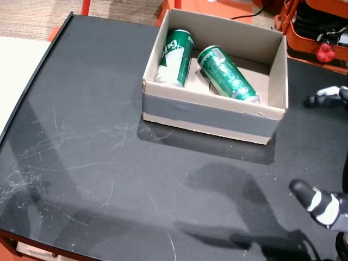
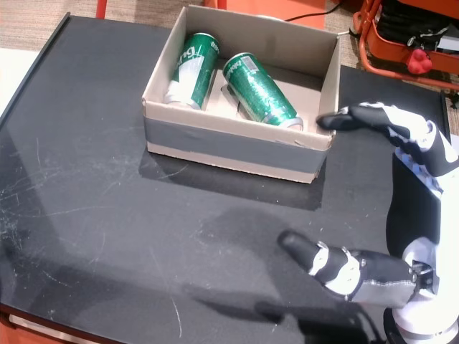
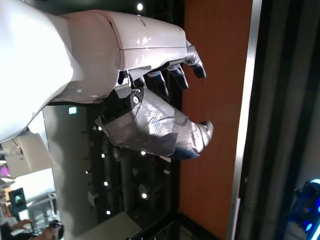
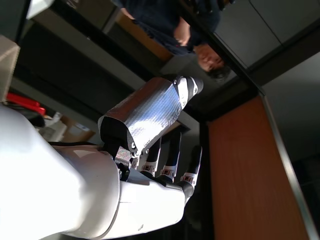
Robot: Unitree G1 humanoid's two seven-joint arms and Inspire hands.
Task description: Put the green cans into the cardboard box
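Cans first: on your left in both head views, one green can (image 1: 175, 58) lies along the cardboard box's (image 1: 206, 115) left wall, and the second can (image 1: 227, 73) rests slanted beside it, so both look stowed and no others show on the black table (image 1: 98, 163). Further right, your right hand (image 2: 387, 125) hovers by the box's corner, fingers spread, holding nothing. Your left hand (image 3: 160, 100), seen only from the left wrist, is loose and empty too.

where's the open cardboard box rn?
In both head views the open cardboard box sits at the far middle of the black table, holding two green cans.
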